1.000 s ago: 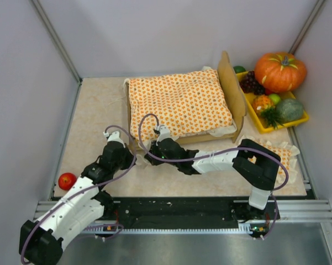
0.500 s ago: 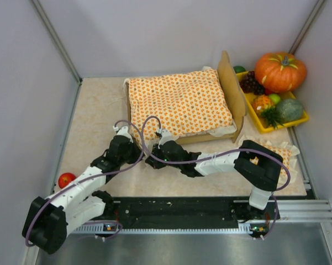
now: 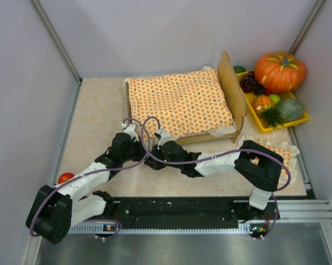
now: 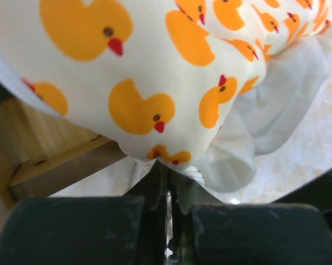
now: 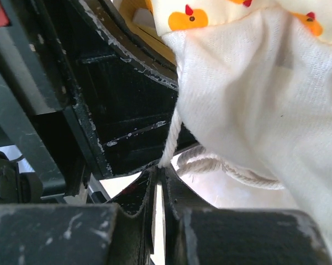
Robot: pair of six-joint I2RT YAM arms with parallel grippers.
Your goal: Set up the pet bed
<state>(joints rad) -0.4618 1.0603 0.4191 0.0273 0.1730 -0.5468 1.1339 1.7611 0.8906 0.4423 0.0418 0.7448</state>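
The pet bed (image 3: 230, 83) lies mid-table, its wooden headboard to the right. An orange-dotted bedspread (image 3: 179, 102) covers it. Both grippers meet at its near left corner. My left gripper (image 3: 135, 134) is shut, its tips (image 4: 168, 168) pressed under the duck-printed corner (image 4: 154, 66) beside the wooden frame (image 4: 49, 165). My right gripper (image 3: 157, 136) is shut too, and a taut white cord (image 5: 171, 138) from the bedspread's ruffle (image 5: 254, 99) ends right at its tips (image 5: 160, 168). The left arm's black body (image 5: 116, 110) fills the space just beyond.
A small dotted pillow (image 3: 284, 150) lies at the right behind my right arm. A yellow tray (image 3: 259, 124) with a pumpkin (image 3: 280, 70) and other produce stands at the back right. A red fruit (image 3: 65, 178) sits by the left wall.
My left arm has swung right and forward, bringing its shut gripper up to the bedspread's near left corner. The right gripper has stayed where it was.
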